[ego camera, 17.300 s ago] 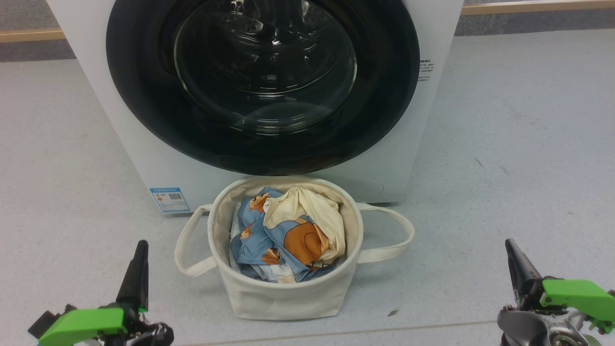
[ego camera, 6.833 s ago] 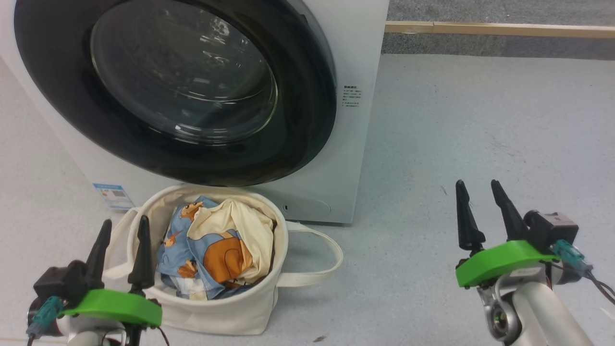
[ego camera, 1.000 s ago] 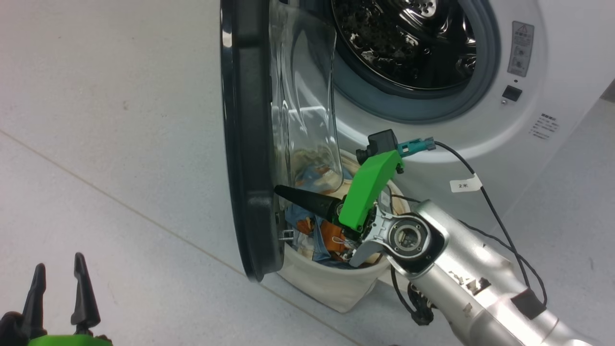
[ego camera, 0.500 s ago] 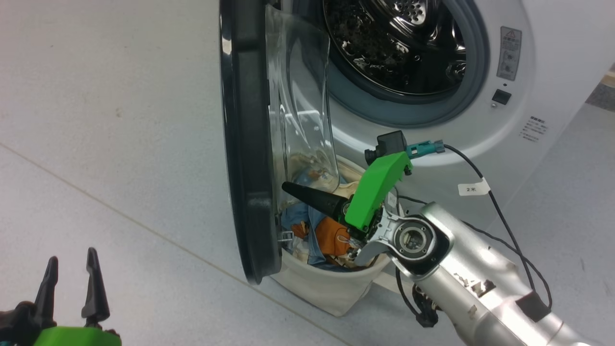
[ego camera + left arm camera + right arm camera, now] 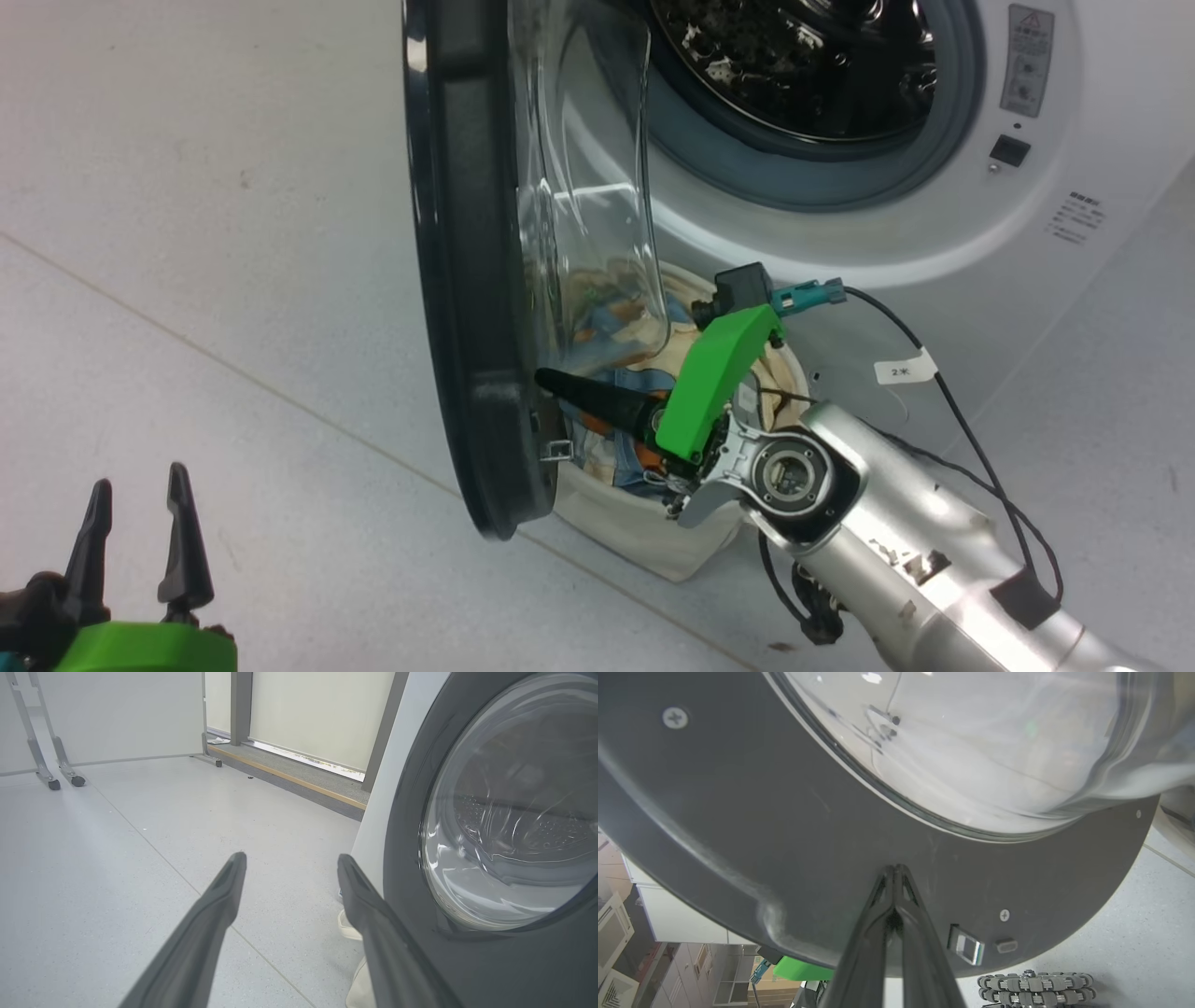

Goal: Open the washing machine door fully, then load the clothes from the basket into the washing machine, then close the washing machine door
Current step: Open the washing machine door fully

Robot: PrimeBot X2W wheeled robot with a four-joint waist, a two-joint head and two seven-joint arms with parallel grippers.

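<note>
The right gripper [image 5: 546,379], pressed together, is touching the inside of the washing machine door [image 5: 467,233]; pushing slowly outward is looking safest.

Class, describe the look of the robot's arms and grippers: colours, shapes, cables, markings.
The left gripper and right gripper each have jaws of two long, tapered black fingers on a bright green mount. The right forearm is silver metal, with a teal plug and a black cable carrying a white tag.
</note>
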